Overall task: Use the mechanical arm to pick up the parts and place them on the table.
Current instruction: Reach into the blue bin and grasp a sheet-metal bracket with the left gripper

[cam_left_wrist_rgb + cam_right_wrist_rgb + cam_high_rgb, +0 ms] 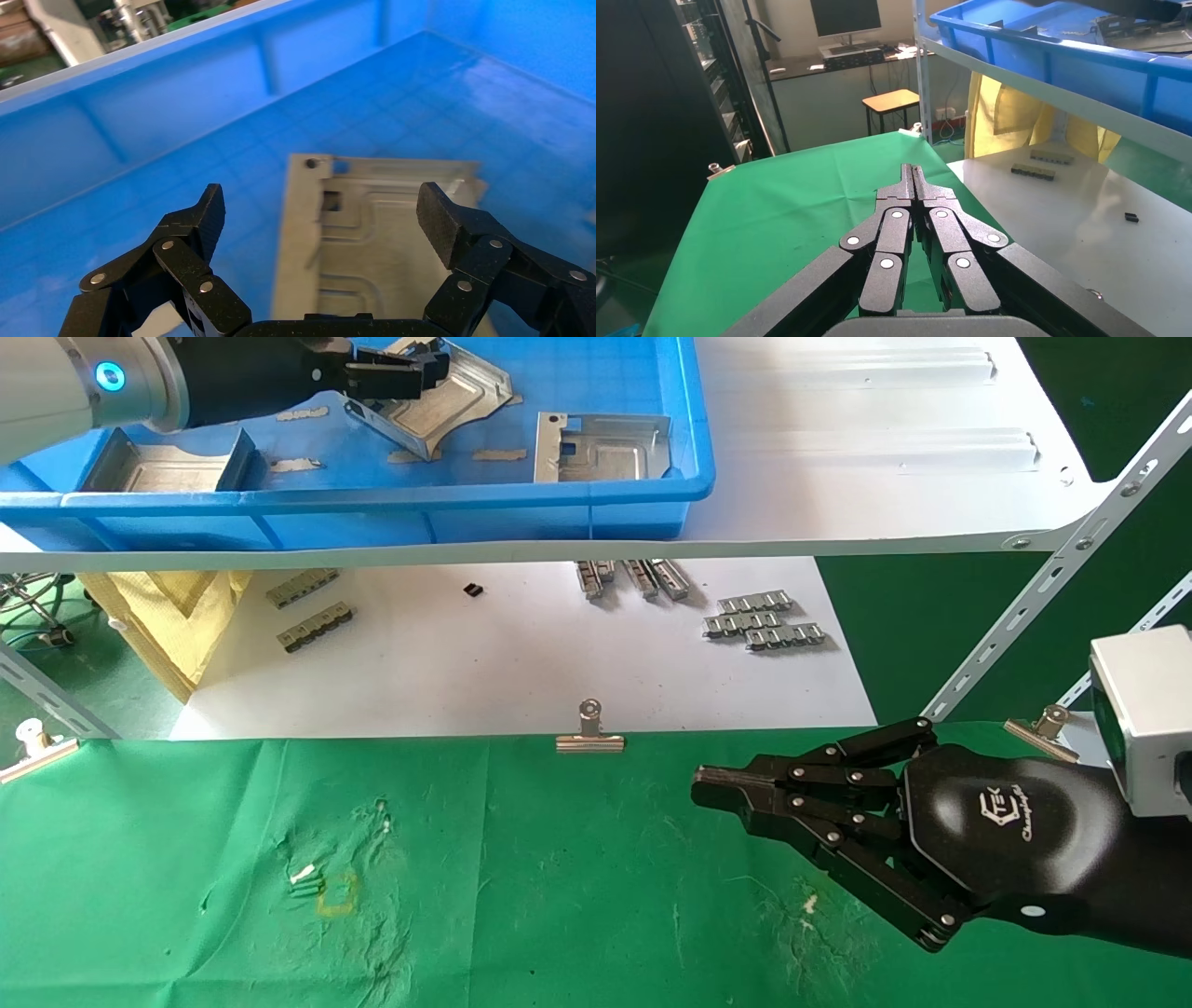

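Three silver-grey parts lie in a blue bin [652, 495] on the shelf: one at the left [172, 467], one in the middle [456, 398], one at the right [601, 447]. My left gripper [424, 372] reaches into the bin over the middle part. In the left wrist view this gripper [323, 214] is open, with the part [379, 239] lying on the bin floor between and beyond its fingertips, apart from both. My right gripper [708, 789] is shut and empty, high over the green table [521, 896]. It also shows in the right wrist view [912, 172].
The bin stands on a white shelf board [885, 449] held by slanted metal struts [1052, 579]. Below it, a white sheet [512, 663] carries small ridged strips [764, 617]. Binder clips [589, 733] hold the cloth's far edge. A yellow bag [168, 617] is at the left.
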Tool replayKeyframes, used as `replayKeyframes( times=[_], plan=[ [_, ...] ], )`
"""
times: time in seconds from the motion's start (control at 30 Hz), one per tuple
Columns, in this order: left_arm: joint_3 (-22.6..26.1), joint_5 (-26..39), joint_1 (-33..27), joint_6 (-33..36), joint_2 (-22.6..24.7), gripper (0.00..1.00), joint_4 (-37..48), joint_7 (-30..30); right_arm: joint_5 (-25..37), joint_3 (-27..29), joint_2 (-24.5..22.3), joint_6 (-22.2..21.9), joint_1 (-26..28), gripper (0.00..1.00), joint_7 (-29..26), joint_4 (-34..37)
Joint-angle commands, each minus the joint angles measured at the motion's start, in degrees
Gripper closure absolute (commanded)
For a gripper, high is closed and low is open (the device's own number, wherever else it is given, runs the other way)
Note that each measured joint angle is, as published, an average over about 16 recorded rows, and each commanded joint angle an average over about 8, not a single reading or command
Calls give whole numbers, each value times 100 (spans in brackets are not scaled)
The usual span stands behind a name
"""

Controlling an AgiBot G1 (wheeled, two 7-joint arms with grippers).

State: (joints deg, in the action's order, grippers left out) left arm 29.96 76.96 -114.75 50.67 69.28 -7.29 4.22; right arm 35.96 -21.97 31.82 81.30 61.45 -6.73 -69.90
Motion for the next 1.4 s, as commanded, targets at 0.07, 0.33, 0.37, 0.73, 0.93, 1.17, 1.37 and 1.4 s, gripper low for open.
replayKeyframes(
  times=[0.07, 0.33, 0.37, 0.73, 0.93, 1.17, 1.37, 1.4],
  plan=[
    [36, 66, -114, -162, 105, 100, 281, -39, 0, 0, 0, 0, 0, 0, 0, 0],
    [77, 126, -223, -123, 125, 100, 543, -104, 0, 0, 0, 0, 0, 0, 0, 0],
    [75, 124, -232, -119, 121, 100, 556, -114, 0, 0, 0, 0, 0, 0, 0, 0],
    [52, 91, -259, -59, 91, 100, 671, -172, 0, 0, 0, 0, 0, 0, 0, 0],
    [67, 112, -276, -22, 103, 100, 706, -161, 0, 0, 0, 0, 0, 0, 0, 0],
    [42, 75, -341, 49, 52, 100, 667, -198, 0, 0, 0, 0, 0, 0, 0, 0],
    [-69, -87, -396, 431, -87, 100, 526, -384, 0, 0, 0, 0, 0, 0, 0, 0],
    [-86, -113, -398, 525, -118, 100, 505, -427, 0, 0, 0, 0, 0, 0, 0, 0]
  ],
)
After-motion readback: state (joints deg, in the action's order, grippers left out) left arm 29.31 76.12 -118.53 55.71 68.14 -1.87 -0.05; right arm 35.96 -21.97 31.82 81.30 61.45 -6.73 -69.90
